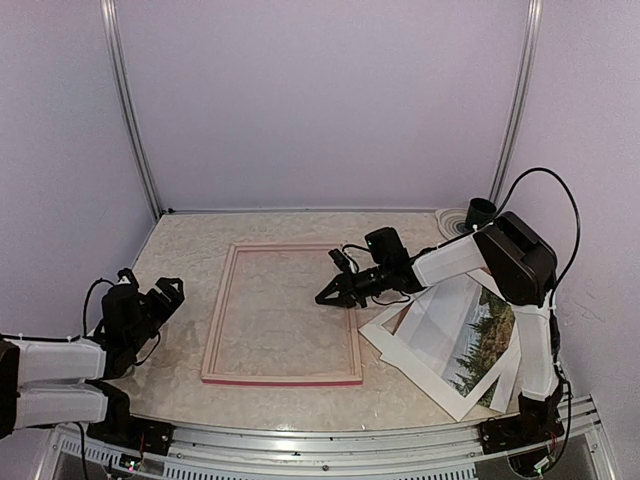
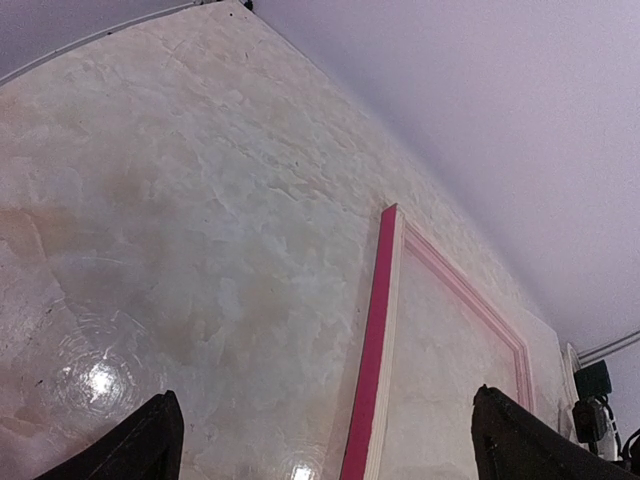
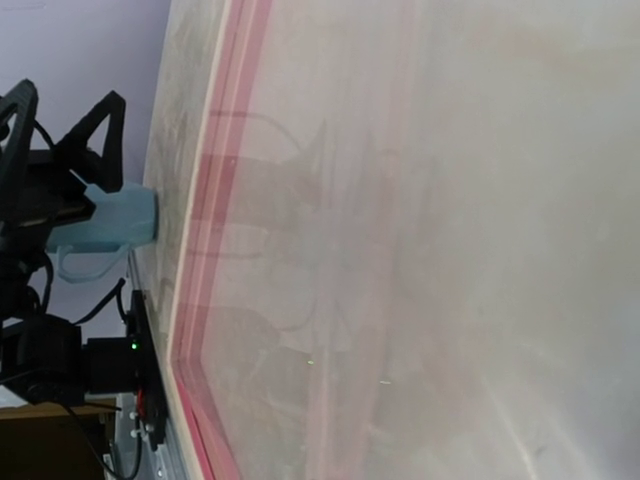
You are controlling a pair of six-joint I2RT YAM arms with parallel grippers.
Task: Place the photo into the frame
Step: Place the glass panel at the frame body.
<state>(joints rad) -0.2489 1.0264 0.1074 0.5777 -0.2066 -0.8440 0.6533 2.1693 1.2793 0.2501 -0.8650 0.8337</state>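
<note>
The frame (image 1: pixel 283 378) lies flat in the middle of the table, pale side up, with a pink-red near edge. The photo (image 1: pixel 487 340), trees and pale sky, lies to its right, partly under white mat pieces (image 1: pixel 430 335). My right gripper (image 1: pixel 330 293) is shut, its tips low over the frame's right side, just inside the right rail; nothing shows between them. The right wrist view shows the frame's (image 3: pixel 215 180) glassy inside and rail, but not the right gripper's fingers. My left gripper (image 1: pixel 170 292) stands open left of the frame, empty. Its fingertips (image 2: pixel 150 440) hang over the bare table.
A black cup (image 1: pixel 480 212) and a white round thing (image 1: pixel 455 222) sit at the back right corner. Walls close the table on three sides. An aluminium rail (image 1: pixel 330 440) runs along the near edge. The left arm (image 3: pixel 60 170) shows beyond the frame in the right wrist view.
</note>
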